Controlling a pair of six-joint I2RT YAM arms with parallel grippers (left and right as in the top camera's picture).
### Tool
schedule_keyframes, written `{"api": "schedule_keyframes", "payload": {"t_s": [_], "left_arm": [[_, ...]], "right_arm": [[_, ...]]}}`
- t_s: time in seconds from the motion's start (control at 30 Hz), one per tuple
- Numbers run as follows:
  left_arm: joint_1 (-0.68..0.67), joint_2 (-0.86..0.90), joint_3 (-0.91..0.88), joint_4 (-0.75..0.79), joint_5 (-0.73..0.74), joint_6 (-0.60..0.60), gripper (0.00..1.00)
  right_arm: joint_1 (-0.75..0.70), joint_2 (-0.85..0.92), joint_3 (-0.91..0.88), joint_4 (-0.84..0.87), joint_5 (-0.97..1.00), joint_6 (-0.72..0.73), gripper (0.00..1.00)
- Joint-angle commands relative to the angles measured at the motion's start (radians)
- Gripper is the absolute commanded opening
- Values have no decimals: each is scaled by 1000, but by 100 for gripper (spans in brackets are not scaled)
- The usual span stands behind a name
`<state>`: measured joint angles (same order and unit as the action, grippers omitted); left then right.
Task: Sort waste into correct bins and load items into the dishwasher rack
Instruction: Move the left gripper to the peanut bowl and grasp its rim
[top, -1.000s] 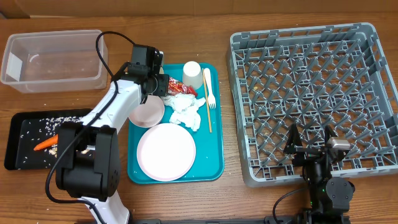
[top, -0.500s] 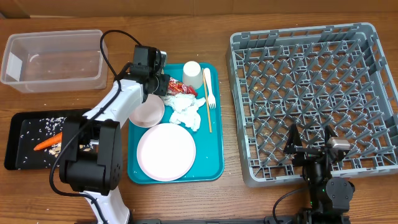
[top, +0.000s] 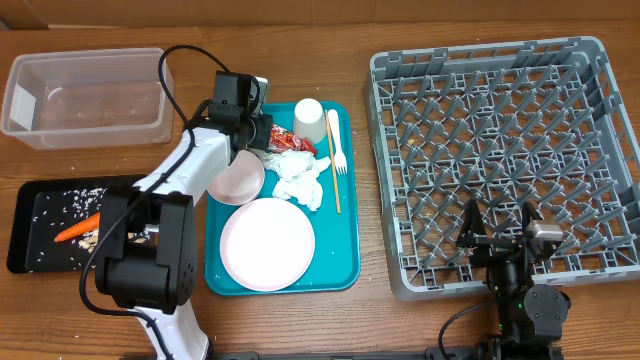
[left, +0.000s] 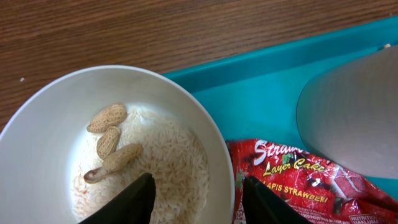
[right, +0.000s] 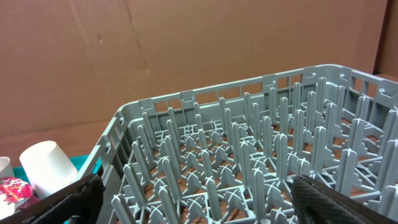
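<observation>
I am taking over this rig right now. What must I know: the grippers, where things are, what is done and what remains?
Left gripper: open, jaws astride the rim of the bowl with peanuts and rice, not clamped.
Right gripper: open, idle at the rack's near edge.
Done: carrot and grains lie in the black tray.
Left: empty the bowl; bin the wrapper and tissue; the tub shows no waste. Plate, cup, fork and second bowl sit on the teal tray; nothing is racked.
</observation>
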<state>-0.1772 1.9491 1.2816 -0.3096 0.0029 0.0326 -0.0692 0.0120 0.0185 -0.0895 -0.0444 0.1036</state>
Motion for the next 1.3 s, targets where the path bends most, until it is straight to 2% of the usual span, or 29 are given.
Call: {"api": "schedule_keyframes", "payload": {"t_s": [0.0, 0.13, 0.3, 0.63, 0.73, 0.97, 1.1, 1.27], "left_arm": [[-7, 4, 6, 8, -10, -11, 47], [-7, 6, 6, -14, -10, -10, 41], [-7, 9, 6, -33, -9, -6, 41], [-8, 9, 6, -19, -2, -11, 18], [-8, 6, 6, -19, -2, -14, 4], [-8, -10, 43, -40, -2, -37, 4], [-8, -53, 82, -69, 53, -42, 4], [-8, -130, 125, -83, 57, -118, 4]], "right_arm": [[8, -8, -10, 8, 6, -6, 100], [8, -8, -10, 8, 6, -6, 100], [8, -8, -10, 8, 6, -6, 100], [8, -8, -10, 8, 6, -6, 100], [8, -8, -10, 8, 6, -6, 100], [8, -8, -10, 8, 6, -6, 100], [8, -8, -10, 8, 6, -6, 100], [8, -8, -10, 8, 6, -6, 100]]}}
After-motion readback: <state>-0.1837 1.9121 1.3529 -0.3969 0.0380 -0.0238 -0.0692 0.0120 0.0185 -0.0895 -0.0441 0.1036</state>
